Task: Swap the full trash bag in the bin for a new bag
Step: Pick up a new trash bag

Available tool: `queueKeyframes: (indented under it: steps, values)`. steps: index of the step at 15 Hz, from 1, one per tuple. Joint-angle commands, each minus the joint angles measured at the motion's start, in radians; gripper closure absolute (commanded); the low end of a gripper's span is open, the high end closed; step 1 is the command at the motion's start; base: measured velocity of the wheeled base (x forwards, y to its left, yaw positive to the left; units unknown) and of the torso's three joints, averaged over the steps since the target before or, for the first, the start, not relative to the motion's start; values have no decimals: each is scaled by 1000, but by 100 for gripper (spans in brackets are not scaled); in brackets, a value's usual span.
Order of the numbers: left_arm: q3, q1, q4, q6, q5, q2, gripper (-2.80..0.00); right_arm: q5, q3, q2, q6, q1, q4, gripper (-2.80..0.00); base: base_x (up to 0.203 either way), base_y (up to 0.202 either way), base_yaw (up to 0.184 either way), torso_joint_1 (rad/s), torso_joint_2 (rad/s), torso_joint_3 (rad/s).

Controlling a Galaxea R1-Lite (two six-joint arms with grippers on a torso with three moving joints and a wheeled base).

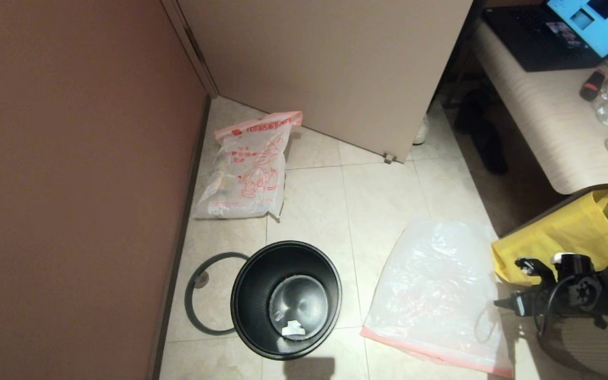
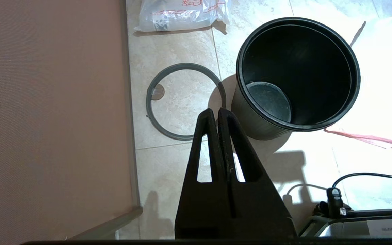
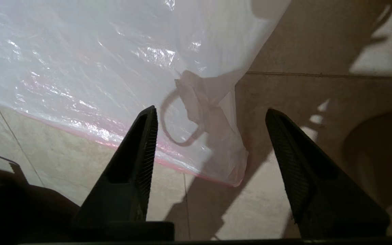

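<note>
The black bin stands unlined on the tiled floor, with a white scrap at its bottom. Its grey ring lies flat beside it, toward the wall. The full trash bag with red print lies farther back by the wall. The new bag lies flat to the bin's right, its pink band nearest me. My right gripper hovers open over that bag's corner, and shows by the bag's right edge. My left gripper is shut and empty, above the floor between ring and bin.
A brown wall runs along the left, and a door stands behind. A yellow bag sits under the desk at the right, close to my right arm. A cable arcs above the floor near my base.
</note>
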Motion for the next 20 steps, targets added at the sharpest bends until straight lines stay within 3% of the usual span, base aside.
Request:
queueKeyframes:
  steps: [1, 6, 12, 15, 20]
  values:
    - [-1, 0, 1, 1, 0, 3, 0, -5, -64, 67, -2, 6, 11, -280, 0, 0, 0, 0, 0, 0]
    - [-1, 0, 0, -1, 0, 3, 0, 8, -113, 176, -7, 1, 9, -280, 0, 0, 0, 0, 0, 0]
    - [-1, 0, 1, -1, 0, 3, 0, 118, -209, 225, -5, 2, 88, -280, 0, 0, 0, 0, 0, 0]
    - [-1, 0, 1, 1, -2, 3, 0, 148, -307, 251, -7, 4, 192, -280, 0, 0, 0, 0, 0, 0]
    - [-1, 0, 1, -1, -2, 3, 0, 162, -593, 299, -42, 22, 539, -280, 0, 0, 0, 0, 0, 0]
